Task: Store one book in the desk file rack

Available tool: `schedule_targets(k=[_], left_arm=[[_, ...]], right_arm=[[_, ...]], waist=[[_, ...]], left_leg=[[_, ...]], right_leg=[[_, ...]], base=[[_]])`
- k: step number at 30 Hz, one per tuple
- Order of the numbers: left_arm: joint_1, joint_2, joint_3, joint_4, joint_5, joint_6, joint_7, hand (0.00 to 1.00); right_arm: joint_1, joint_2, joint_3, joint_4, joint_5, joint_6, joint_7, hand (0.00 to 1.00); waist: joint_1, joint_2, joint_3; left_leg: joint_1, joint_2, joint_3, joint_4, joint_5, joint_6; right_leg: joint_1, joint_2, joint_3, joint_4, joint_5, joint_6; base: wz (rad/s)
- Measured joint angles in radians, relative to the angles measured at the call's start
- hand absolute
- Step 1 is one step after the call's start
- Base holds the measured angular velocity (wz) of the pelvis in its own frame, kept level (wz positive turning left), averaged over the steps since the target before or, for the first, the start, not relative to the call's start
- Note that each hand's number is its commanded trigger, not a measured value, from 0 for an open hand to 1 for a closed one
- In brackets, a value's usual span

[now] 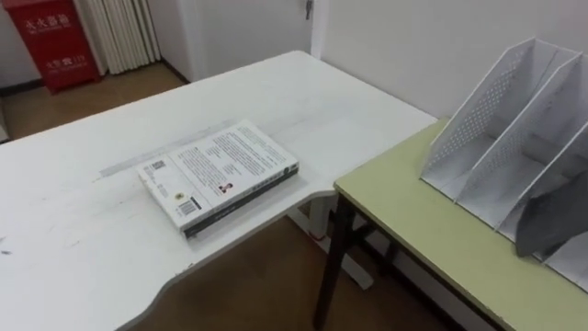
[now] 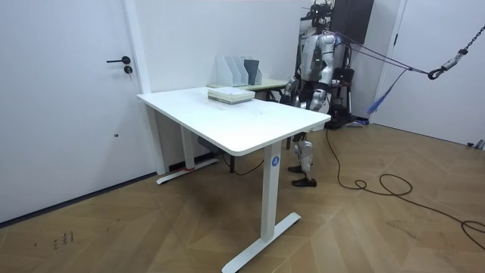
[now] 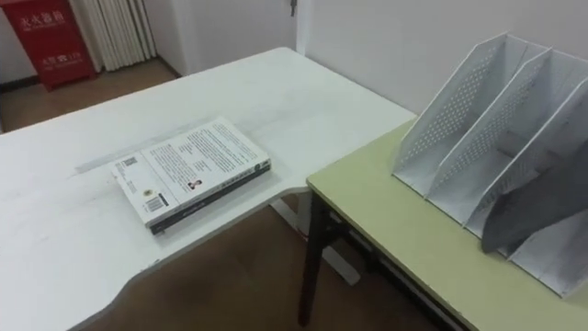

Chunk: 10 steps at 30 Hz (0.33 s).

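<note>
White perforated metal: the file rack [image 1: 503,129] stands on the green worktop [image 1: 423,225], its slanted slots open to the front, with a darker grey section [image 1: 554,213] at its right end. The book [image 1: 220,175] isn't in it. It lies flat, back cover up, at the near edge of the white worktop [image 1: 73,239], well apart from the rack, with the two tops meeting edge to edge. A red cabinet [image 1: 53,41] stands far off. In the room view the left hand [image 2: 323,99] and right hand [image 2: 291,91] hang low; I cannot tell how their fingers are set.
</note>
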Motion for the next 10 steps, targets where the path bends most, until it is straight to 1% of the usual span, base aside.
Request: schedule_targets(k=[1, 2, 3, 5, 7, 9, 10], left_arm=[[0.002, -0.009, 0.013, 0.000, 0.000, -0.005, 0.010, 0.00], [0.007, -0.015, 0.017, 0.002, 0.000, -0.006, 0.012, 0.00], [0.010, -0.017, 0.023, 0.003, 0.003, -0.006, 0.012, 0.00], [0.025, -0.039, 0.074, 0.003, 0.055, -0.008, 0.029, 0.00], [0.026, -0.046, 0.095, 0.001, 0.095, -0.009, 0.047, 0.00], [0.028, -0.055, 0.115, 0.000, 0.132, -0.010, 0.071, 0.00], [0.028, -0.056, 0.115, 0.000, 0.133, -0.010, 0.075, 0.00]], right_arm=[[0.005, 0.022, -0.009, 0.054, 0.016, -0.004, -0.061, 0.00], [0.007, 0.039, -0.009, 0.112, 0.039, -0.010, -0.109, 0.00], [0.008, 0.046, -0.013, 0.137, 0.049, -0.012, -0.129, 0.00], [0.013, 0.065, -0.041, 0.213, 0.051, -0.019, -0.190, 0.00], [0.024, 0.079, -0.049, 0.251, 0.047, -0.015, -0.221, 0.00], [0.047, 0.097, -0.049, 0.298, 0.048, 0.001, -0.240, 0.00], [0.054, 0.100, -0.049, 0.302, 0.047, 0.010, -0.243, 0.00]], waist=[[-0.004, 0.003, 0.0001], [-0.011, 0.009, 0.0019], [-0.016, 0.012, 0.0016], [-0.042, 0.023, 0.0020], [-0.051, 0.026, 0.0012], [-0.056, 0.027, 0.0018], [-0.059, 0.027, 0.0018]], left_leg=[[0.001, 0.000, -0.001, -0.001, 0.000, 0.000], [0.005, 0.000, 0.000, 0.000, 0.000, 0.000], [0.005, -0.001, -0.001, 0.000, 0.000, 0.000], [0.008, -0.004, -0.003, -0.001, 0.000, 0.000], [0.012, -0.004, -0.002, -0.007, 0.001, 0.001], [0.028, -0.004, 0.000, -0.013, 0.000, 0.000], [0.030, -0.004, 0.000, -0.013, 0.000, 0.000]], right_leg=[[0.005, 0.001, 0.000, 0.001, 0.000, 0.000], [0.010, 0.001, 0.001, 0.001, 0.000, 0.000], [0.012, 0.000, 0.001, 0.000, -0.001, 0.001], [0.012, -0.001, 0.002, 0.002, -0.004, 0.005], [0.012, -0.001, 0.005, 0.005, -0.008, 0.005], [0.016, 0.000, 0.011, 0.005, -0.013, 0.004], [0.017, 0.000, 0.012, 0.006, -0.014, 0.004]], base=[[0.00], [0.00], [0.00], [0.02], [-0.02], [-0.07], [-0.04]])
